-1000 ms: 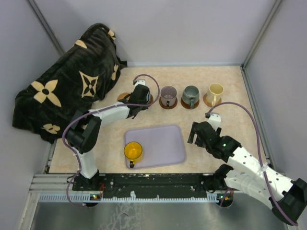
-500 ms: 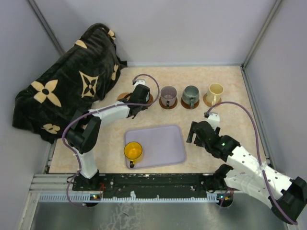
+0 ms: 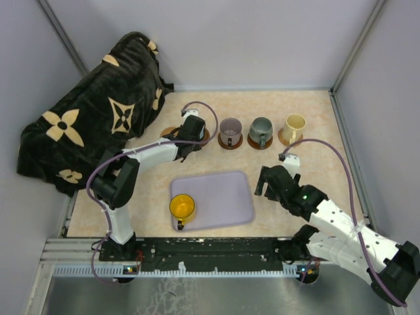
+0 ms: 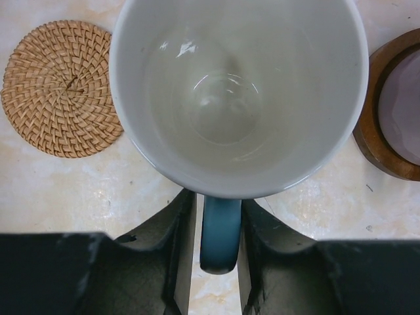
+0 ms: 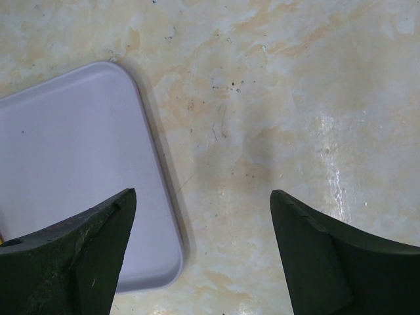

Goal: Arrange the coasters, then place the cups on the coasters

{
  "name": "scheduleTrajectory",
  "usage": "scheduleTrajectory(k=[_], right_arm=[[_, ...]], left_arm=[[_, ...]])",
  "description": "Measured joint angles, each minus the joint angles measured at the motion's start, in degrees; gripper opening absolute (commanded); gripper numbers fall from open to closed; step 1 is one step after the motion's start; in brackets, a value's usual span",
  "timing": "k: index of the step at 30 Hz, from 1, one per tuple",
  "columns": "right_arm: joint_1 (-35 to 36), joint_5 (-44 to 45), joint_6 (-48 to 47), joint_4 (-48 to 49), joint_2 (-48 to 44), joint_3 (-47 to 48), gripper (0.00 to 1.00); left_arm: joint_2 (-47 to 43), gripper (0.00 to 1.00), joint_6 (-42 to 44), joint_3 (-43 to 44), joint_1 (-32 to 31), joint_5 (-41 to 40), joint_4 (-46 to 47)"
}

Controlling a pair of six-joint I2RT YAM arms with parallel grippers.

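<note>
A white cup (image 4: 236, 92) with a blue handle (image 4: 220, 233) stands upright at the left end of the back row. My left gripper (image 4: 218, 216) (image 3: 190, 130) straddles that handle with its jaws slightly open, a thin gap showing beside it. A brown coaster's edge (image 3: 205, 136) peeks out beside the gripper. A woven coaster (image 4: 62, 88) lies bare to the cup's left. Mauve (image 3: 230, 129), dark grey-green (image 3: 260, 130) and cream (image 3: 294, 125) cups sit on coasters. The yellow cup (image 3: 182, 207) stands on the lavender tray (image 3: 220, 197). My right gripper (image 5: 202, 193) (image 3: 266, 182) hovers open and empty by the tray's right edge.
A black blanket (image 3: 92, 125) with tan flowers is bunched at the back left, overhanging the table. Grey walls close in the back and sides. The tray's corner (image 5: 65, 164) lies under my right gripper's left finger.
My left gripper's jaws have parted a little around the blue handle. Both arms and all cups stay where they were.
</note>
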Motion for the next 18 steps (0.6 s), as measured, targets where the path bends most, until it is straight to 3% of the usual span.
scheduleTrajectory(k=[7, 12, 18], right_arm=[[0.0, -0.2, 0.0, 0.1, 0.0, 0.0, 0.84], [0.0, -0.4, 0.0, 0.1, 0.0, 0.0, 0.84], [0.0, -0.4, 0.0, 0.2, 0.0, -0.1, 0.83]], left_arm=[[0.0, 0.51, 0.0, 1.0, 0.0, 0.1, -0.1], [-0.6, 0.54, 0.0, 1.0, 0.0, 1.1, -0.2], [-9.2, 0.55, -0.3, -3.3, 0.0, 3.5, 0.2]])
